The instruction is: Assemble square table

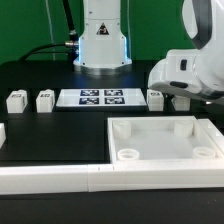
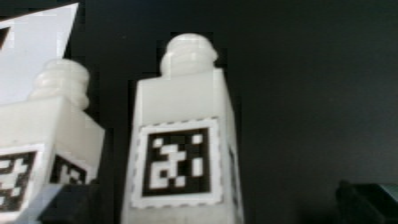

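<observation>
Wrist view: tool (image 2: pixel 214 203) spread wide, gripping nothing, lined on flat-lying leg (image 2: pixel 178 150), apparently for a side grasp; exterior view: square top (image 1: pixel 160 142) at counter's (image 1: pixel 60 130) five o'clock, sockets upward to receive it

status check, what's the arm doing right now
Gripper open, beside two legs, none gripped. Square top bare, sockets empty. Nothing blocking.
</observation>
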Motion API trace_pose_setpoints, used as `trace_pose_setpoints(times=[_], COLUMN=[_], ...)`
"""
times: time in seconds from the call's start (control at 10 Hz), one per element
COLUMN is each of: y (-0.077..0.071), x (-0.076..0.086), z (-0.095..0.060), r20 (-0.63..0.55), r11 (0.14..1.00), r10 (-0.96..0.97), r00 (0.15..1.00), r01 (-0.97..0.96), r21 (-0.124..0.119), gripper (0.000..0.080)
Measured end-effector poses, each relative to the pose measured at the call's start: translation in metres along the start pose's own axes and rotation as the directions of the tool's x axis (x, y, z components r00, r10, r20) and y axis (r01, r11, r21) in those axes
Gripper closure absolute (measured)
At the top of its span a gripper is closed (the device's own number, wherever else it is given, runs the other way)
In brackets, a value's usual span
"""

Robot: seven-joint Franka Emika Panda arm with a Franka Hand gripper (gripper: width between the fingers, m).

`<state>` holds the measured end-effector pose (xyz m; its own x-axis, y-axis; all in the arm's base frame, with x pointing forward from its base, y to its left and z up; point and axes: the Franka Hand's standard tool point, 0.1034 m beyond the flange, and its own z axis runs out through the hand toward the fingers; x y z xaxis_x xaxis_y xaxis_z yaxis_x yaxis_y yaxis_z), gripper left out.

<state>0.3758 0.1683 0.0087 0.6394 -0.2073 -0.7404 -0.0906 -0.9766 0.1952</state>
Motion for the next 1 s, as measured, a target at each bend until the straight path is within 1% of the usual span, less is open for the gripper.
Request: trace_pose_setpoints(times=[0.1, 0.2, 0.3, 0.4, 0.5, 0.9, 1.0], y=[0.0001, 0.0004, 0.0006, 0.0008, 0.0009, 0.0012, 0.0045], x=[0.0, 0.0002, 0.0003, 0.0004, 0.0005, 0.0006, 0.0002], z=[0.0, -0.0001, -0.0001, -0.0003, -0.0003, -0.0005, -0.0052], r20=[0.0, 0.0, 0.0, 0.0, 0.0, 0.0, 0.006], r11=[1.0, 1.0, 1.0, 1.0, 1.0, 1.0, 1.0], r10=[0.0, 0.001, 0.001, 0.001, 0.002, 0.002, -0.012], r00=[1.0, 1.0, 1.0, 1.0, 1.0, 1.0, 1.0], r01=[0.0, -0.001, -0.001, -0.001, -0.002, -0.002, 0.012], r21=[0.0, 0.001, 0.001, 0.002, 0.002, 0.002, 0.005], gripper=[0.0263, 0.0263, 0.041, 0.041, 0.0511, 0.0511, 0.0511])
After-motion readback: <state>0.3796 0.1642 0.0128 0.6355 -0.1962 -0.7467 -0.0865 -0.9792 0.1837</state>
